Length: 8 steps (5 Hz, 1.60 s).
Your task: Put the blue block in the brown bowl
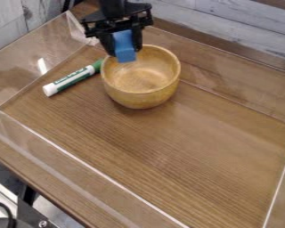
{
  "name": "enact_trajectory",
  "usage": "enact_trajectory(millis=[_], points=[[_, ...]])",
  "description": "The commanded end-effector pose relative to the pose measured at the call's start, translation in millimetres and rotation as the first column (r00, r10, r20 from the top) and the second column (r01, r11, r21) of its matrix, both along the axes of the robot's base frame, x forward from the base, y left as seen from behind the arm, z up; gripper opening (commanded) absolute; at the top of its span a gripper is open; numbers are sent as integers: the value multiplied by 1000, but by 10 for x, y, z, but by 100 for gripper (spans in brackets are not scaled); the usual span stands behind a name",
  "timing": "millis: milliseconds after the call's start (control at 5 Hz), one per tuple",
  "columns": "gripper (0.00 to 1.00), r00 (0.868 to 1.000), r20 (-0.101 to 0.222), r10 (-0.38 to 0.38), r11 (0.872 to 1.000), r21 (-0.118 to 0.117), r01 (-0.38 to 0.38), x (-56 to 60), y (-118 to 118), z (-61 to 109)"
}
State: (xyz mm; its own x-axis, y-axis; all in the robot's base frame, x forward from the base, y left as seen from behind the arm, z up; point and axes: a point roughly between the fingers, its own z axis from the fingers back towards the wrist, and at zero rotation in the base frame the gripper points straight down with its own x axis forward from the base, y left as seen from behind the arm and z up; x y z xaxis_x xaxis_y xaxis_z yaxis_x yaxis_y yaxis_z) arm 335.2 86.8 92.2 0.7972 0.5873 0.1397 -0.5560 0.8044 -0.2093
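The blue block [126, 47] hangs upright in my black gripper [122, 34], whose fingers are shut on its upper part. It sits in the air over the far left rim of the brown bowl [142, 82]. The bowl is round, light wood with a speckled tan inside, and stands on the wooden table with nothing showing inside it. The block's lower end is just above the rim line; I cannot tell whether it touches.
A white-and-green marker pen [71, 77] lies on the table just left of the bowl. A clear low wall [14, 53] runs round the wooden tabletop [192, 151]. Grey planks [246, 27] lie behind the table.
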Motion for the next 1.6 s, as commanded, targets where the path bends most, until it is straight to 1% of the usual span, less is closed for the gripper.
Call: enact_trajectory(millis=[0, 200, 600, 800, 1200, 1400], points=[[0, 997, 77, -3, 1000, 16, 2, 205, -17, 181], [0, 996, 89, -12, 1000, 12, 11, 299, -63, 155], [0, 994, 103, -20, 1000, 12, 19, 424, -117, 93], [0, 994, 107, -24, 1000, 13, 23, 432, -142, 48], [0, 993, 115, -33, 999, 18, 31, 382, -180, -46], [0, 992, 119, -39, 999, 21, 37, 381, -197, -77]])
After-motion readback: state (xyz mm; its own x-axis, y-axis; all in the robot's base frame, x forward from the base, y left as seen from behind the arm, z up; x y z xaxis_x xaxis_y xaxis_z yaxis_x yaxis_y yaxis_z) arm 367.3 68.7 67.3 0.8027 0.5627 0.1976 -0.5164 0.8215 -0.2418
